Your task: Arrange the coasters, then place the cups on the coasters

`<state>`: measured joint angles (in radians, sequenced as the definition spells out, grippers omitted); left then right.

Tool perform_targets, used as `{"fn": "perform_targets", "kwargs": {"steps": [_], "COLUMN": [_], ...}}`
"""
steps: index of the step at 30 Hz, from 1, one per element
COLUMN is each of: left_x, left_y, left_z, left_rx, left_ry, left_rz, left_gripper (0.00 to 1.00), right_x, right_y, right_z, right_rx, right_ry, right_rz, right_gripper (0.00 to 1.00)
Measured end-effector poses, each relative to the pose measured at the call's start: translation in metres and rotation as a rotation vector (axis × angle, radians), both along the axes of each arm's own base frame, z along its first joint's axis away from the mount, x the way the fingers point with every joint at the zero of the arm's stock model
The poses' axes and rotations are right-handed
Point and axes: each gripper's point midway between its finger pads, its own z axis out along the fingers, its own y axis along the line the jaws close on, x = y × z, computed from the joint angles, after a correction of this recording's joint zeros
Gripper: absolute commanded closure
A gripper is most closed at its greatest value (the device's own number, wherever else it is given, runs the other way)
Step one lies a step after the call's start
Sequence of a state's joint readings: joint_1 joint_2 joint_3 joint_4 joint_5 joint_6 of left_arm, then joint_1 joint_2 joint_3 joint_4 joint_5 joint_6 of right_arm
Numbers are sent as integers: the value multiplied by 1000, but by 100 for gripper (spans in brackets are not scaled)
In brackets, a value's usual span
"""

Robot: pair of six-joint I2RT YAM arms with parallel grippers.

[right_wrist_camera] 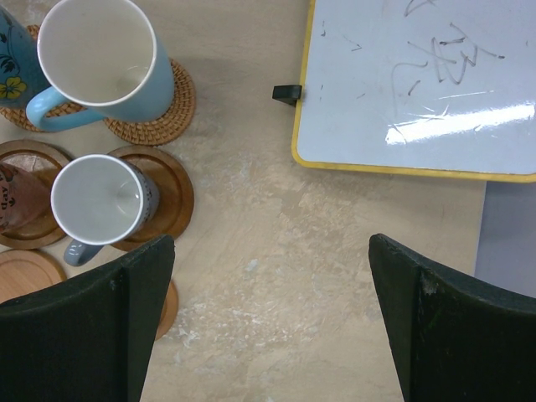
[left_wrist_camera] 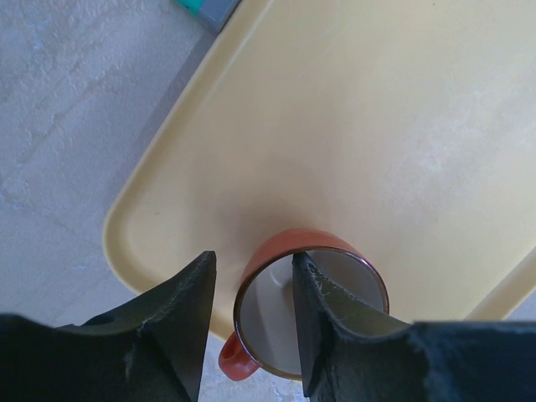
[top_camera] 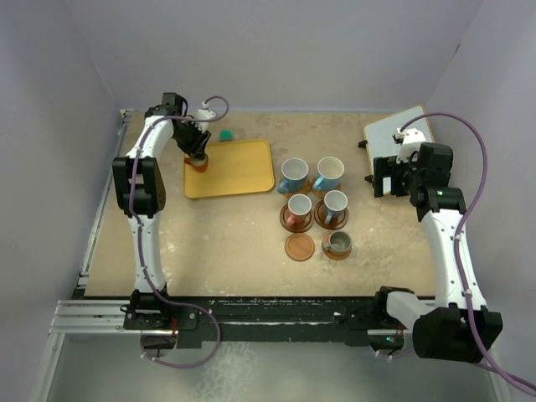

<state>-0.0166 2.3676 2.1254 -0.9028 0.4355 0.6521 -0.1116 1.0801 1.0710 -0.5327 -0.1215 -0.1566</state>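
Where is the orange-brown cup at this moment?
The orange-brown cup stands at the far left of the top view, on the yellow tray by its left edge; the left gripper straddles its rim.

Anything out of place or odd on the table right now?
Only the orange cup: it stands on the yellow tray with the left gripper straddling its rim, while one coaster in the group sits bare. Nothing looks tipped, spilled or broken.
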Motion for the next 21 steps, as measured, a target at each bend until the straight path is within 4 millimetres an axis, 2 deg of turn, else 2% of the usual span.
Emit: {"fn": "perform_targets", "kwargs": {"steps": [8,12,21], "left_x": [-3,-4,-7], "left_y": [3,4,1], "left_z": [-12,-11,-9], "left_rx": [22,26,23], "left_ry": [30,34,44], "left_rz": [-8,-11,-17], "left_gripper": [76,80,96], "right_x": [0,0,0], "right_y": [0,0,0], "right_z": [0,0,0], "right_rx": [0,0,0], "right_ry": [0,0,0], "right_rz": [0,0,0], "right_gripper": [0,0,0]}}
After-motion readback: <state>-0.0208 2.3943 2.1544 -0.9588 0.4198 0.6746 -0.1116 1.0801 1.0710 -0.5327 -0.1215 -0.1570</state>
